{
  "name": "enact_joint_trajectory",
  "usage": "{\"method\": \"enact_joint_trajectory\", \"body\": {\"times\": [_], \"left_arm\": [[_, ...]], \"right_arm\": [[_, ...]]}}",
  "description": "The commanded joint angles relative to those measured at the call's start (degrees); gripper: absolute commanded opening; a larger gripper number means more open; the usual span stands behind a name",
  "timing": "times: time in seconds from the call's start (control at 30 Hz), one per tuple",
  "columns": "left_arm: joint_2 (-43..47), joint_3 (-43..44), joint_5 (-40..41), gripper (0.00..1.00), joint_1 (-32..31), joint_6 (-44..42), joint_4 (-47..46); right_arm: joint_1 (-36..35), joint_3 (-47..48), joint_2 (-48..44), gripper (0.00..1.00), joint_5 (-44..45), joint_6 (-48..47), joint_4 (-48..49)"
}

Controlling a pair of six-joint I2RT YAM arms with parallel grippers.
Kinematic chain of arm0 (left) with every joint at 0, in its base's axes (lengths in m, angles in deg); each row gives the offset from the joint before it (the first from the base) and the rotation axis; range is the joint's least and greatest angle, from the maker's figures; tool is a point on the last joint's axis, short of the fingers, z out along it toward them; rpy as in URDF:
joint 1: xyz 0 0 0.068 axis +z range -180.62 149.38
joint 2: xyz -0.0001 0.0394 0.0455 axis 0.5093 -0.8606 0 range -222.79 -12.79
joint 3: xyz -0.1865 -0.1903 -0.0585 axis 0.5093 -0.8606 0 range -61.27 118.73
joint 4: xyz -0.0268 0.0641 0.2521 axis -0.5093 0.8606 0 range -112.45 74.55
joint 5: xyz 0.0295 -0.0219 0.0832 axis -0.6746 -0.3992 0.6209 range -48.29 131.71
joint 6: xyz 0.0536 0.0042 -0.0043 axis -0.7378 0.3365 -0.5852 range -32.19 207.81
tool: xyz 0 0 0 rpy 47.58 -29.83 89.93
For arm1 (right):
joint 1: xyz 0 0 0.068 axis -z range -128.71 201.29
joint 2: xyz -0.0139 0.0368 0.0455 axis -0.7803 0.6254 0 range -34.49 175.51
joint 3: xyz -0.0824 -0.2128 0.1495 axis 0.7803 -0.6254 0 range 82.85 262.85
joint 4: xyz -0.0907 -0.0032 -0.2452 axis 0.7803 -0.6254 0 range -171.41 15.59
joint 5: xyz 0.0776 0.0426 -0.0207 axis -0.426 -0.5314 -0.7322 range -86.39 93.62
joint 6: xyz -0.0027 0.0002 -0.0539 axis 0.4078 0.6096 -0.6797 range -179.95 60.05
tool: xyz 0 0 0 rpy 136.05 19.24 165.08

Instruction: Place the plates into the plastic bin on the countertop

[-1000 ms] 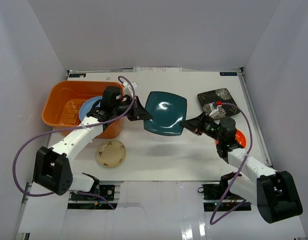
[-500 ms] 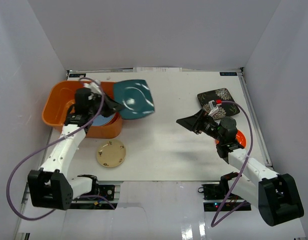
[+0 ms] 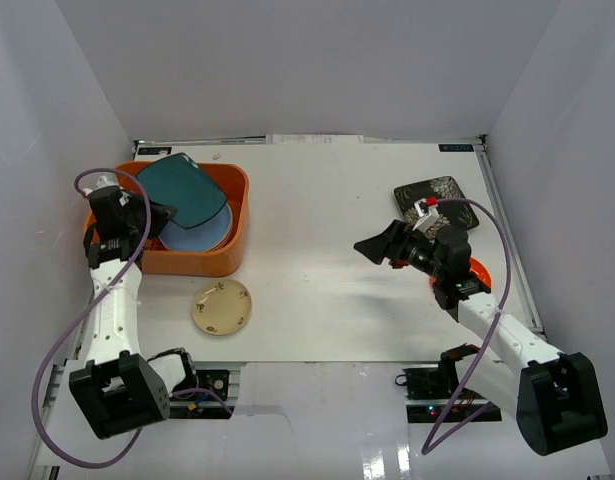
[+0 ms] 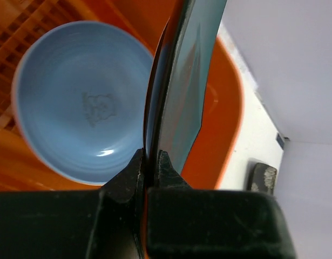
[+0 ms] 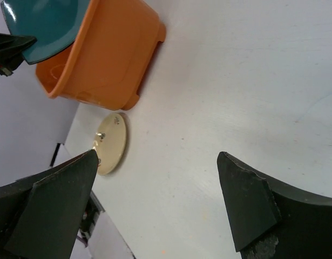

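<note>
Three plates are lying outside the tub on the flat white countertop point(image 3: 327, 290). Nearest, left of centre, the small round speckled beige plate point(image 3: 221, 307) is sitting alone. On the near right, a round orange plate point(image 3: 479, 272) is peeking out from under the right arm. The right gripper point(image 3: 372, 242) is hovering above bare surface mid-table, its jaws spread wide and carrying nothing.

Farther back on the left, the left gripper point(image 4: 150, 162) is clamping the rim of the square dark teal plate point(image 3: 187, 190). That plate is hanging tilted over the orange rectangular plastic bin point(image 3: 202, 262), above the round light blue plate point(image 4: 79, 102) already lying inside. At the far right, the square black floral plate point(image 3: 437, 195) is resting on the surface.

The pinch is taking only a thin strip of rim, so the teal plate could swing or slip. Letting go at this tilt would likely land it edge-first on the blue plate, or leave it propped against the bin wall.

Only the left wrist view is showing the jaws meeting the rim edge-on, along with the blue plate's centre motif. Only the overhead view is showing the orange plate.
</note>
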Motion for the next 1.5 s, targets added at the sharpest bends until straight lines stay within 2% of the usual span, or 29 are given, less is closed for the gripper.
{"method": "enact_joint_trajectory", "body": {"times": [0.0,0.17,0.37,0.43,0.47,0.53,0.57,0.63,0.67,0.73,0.77,0.8,0.83,0.87,0.93,1.07,1.23,1.33,1.47], "left_arm": [[0.33,1.03,0.65,0.00,1.02,-0.60,-4.11],[-2.04,-0.47,5.22,0.00,1.72,-2.97,-5.16],[-8.37,0.15,5.93,0.01,1.72,-5.00,-5.78],[-9.43,-0.64,5.49,0.15,1.72,-4.82,-6.13],[-10.39,-1.34,5.23,0.31,1.64,-4.91,-6.04],[-10.93,-2.31,4.96,0.54,1.72,-5.00,-5.95],[-10.75,-2.93,5.05,0.72,1.64,-5.17,-5.95],[-9.88,-3.28,5.92,0.88,1.72,-5.87,-5.95],[-8.39,-3.37,6.27,0.98,1.64,-6.14,-5.87],[-6.19,-3.37,9.86,0.98,1.11,-6.84,-5.52],[-4.96,-3.20,13.27,0.98,-1.85,-8.32,-5.43],[-2.60,-3.37,22.97,0.98,-3.97,-9.21,-5.34],[-1.45,-3.72,27.07,0.98,-6.17,-9.91,-5.25],[-0.39,-4.07,29.89,0.98,-8.19,-10.35,-5.16],[2.42,-5.48,32.98,0.98,-8.38,-10.01,-5.51],[1.65,-6.10,30.55,0.98,-8.65,-9.74,-5.69],[-1.35,-4.78,27.81,0.98,-8.74,-8.16,-3.32],[-0.47,-4.60,26.84,0.98,-8.82,-7.98,-3.05],[0.32,0.65,32.36,0.98,-11.98,-9.74,0.45]], "right_arm": [[0.49,2.34,-1.18,0.97,5.39,-6.63,-4.72],[1.36,2.16,-0.92,0.95,10.32,-9.27,-6.48],[3.47,3.56,-1.36,0.89,15.86,-9.62,-8.15],[3.83,4.27,-1.01,0.85,19.19,-9.45,-8.42],[4.18,4.97,0.21,0.80,20.51,-8.49,-8.42],[5.14,6.81,2.58,0.76,23.24,-8.13,-8.42],[6.10,9.43,5.12,0.72,24.20,-8.30,-8.42],[7.07,11.47,7.42,0.68,29.72,-8.83,-8.77],[8.38,13.39,9.61,0.58,31.32,-8.92,-9.46],[10.41,14.73,11.47,0.55,35.36,-8.57,-10.08],[12.59,14.99,12.95,0.54,36.77,-8.22,-10.09],[14.10,15.17,13.40,0.54,37.65,-7.60,-10.00],[15.42,15.08,13.93,0.54,38.27,-5.86,-10.00],[17.87,15.00,14.98,0.57,38.54,-4.88,-9.91],[21.13,15.43,16.39,0.61,37.84,-3.48,-9.91],[27.27,16.22,22.70,0.70,36.79,-0.93,-9.29],[34.67,16.49,29.31,0.71,28.53,2.59,-6.76],[35.38,17.71,33.17,0.71,23.70,2.77,-4.81],[35.64,20.44,39.68,0.69,20.09,4.61,-3.06]]}}
